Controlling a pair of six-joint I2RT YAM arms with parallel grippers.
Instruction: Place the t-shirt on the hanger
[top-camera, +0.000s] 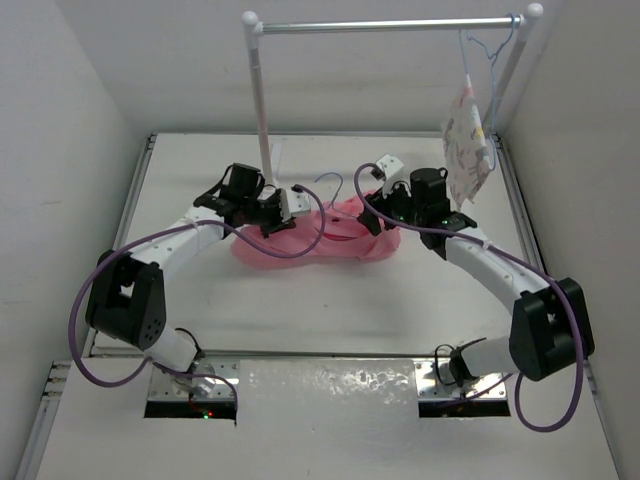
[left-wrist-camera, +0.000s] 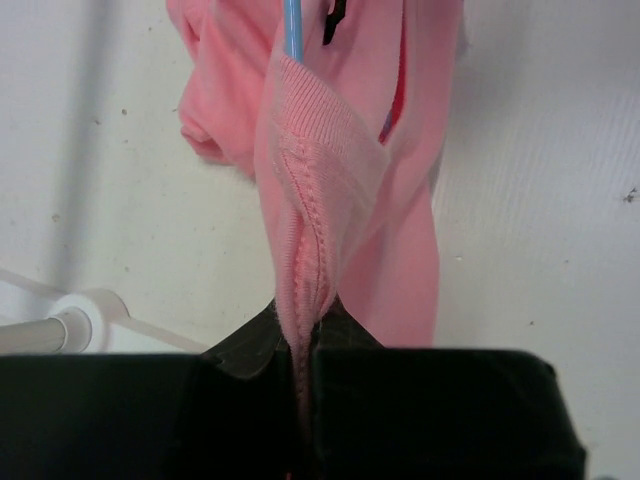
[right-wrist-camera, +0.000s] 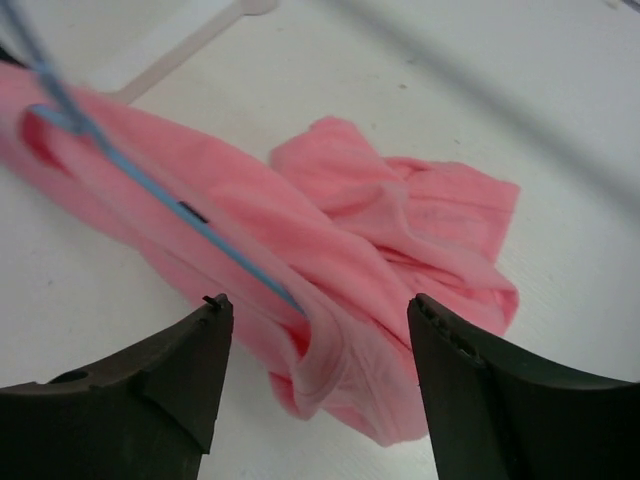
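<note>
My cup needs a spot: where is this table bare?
Bare table between left arm and right arm, nearer than the t-shirt; also behind it, before the rack. Crowded mid-table: left gripper, right gripper, hanger.

The salmon-pink t-shirt (top-camera: 350, 245) lies crumpled in a long heap on the white desk (top-camera: 330, 310), with one ribbed edge drawn up off it. The thin pale-blue wire hanger (right-wrist-camera: 150, 185) runs slantwise into the cloth, its far end hidden inside.

The t-shirt (top-camera: 345, 245) lies bunched between the left gripper (top-camera: 285, 212) and right gripper (top-camera: 372, 205) — the hanger (top-camera: 330, 178) pokes from it.
</note>
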